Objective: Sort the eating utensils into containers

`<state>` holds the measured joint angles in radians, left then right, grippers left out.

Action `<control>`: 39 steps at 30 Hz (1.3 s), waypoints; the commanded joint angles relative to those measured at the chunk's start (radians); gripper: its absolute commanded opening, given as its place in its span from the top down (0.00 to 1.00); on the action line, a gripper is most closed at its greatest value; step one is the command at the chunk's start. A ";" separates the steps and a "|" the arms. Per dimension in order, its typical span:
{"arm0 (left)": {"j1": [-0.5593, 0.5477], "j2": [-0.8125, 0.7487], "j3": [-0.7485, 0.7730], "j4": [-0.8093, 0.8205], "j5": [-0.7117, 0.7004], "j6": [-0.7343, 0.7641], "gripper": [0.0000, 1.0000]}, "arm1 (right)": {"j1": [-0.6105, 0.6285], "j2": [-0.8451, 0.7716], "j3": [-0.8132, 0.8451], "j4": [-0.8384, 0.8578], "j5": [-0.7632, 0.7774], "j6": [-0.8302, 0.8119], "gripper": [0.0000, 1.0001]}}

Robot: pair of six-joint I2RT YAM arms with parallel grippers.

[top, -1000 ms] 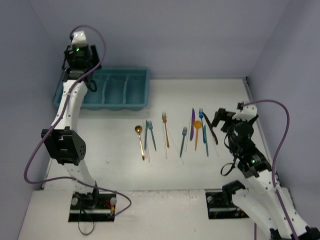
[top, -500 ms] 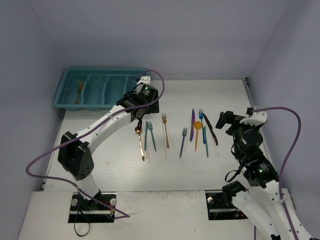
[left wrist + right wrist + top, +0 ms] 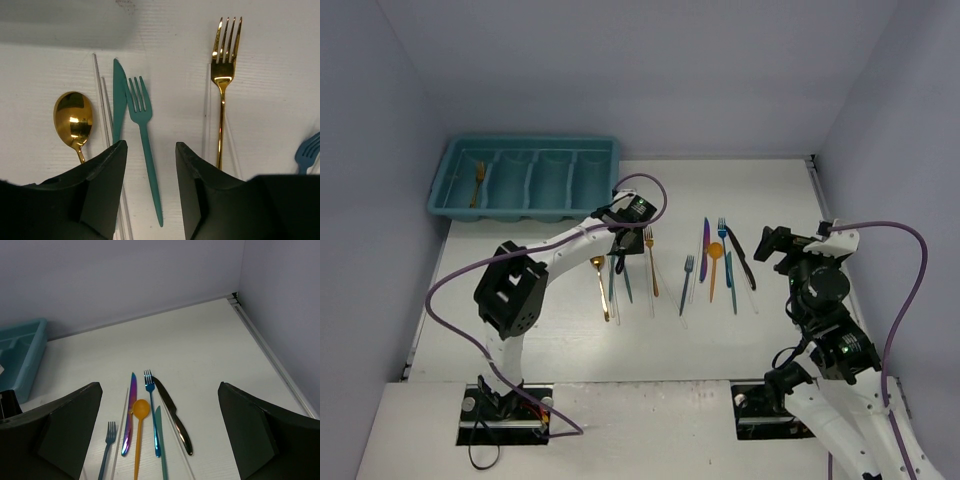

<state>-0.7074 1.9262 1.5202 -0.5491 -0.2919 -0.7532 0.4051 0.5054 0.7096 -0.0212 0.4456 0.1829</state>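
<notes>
Left gripper [image 3: 150, 172] fingers [image 3: 107, 185] sit half open with nothing in them, straddling the teal fork [image 3: 145, 132]. Its handle runs straight down the gap, tines pointing away, so this arm's clearly closest. The teal knife [image 3: 118, 95] lies just left. Right gripper [image 3: 159, 432] hangs wide open and empty. Tray [image 3: 525, 212] is far-left.
</notes>
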 commanded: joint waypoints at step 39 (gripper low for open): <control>0.190 -0.241 0.166 0.017 0.029 0.355 1.00 | 0.040 -0.027 -0.018 0.058 0.060 0.006 0.00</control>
<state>-0.6758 1.8618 1.5832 -0.5587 -0.2451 -0.6105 0.4310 0.4671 0.6927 -0.0273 0.4829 0.1832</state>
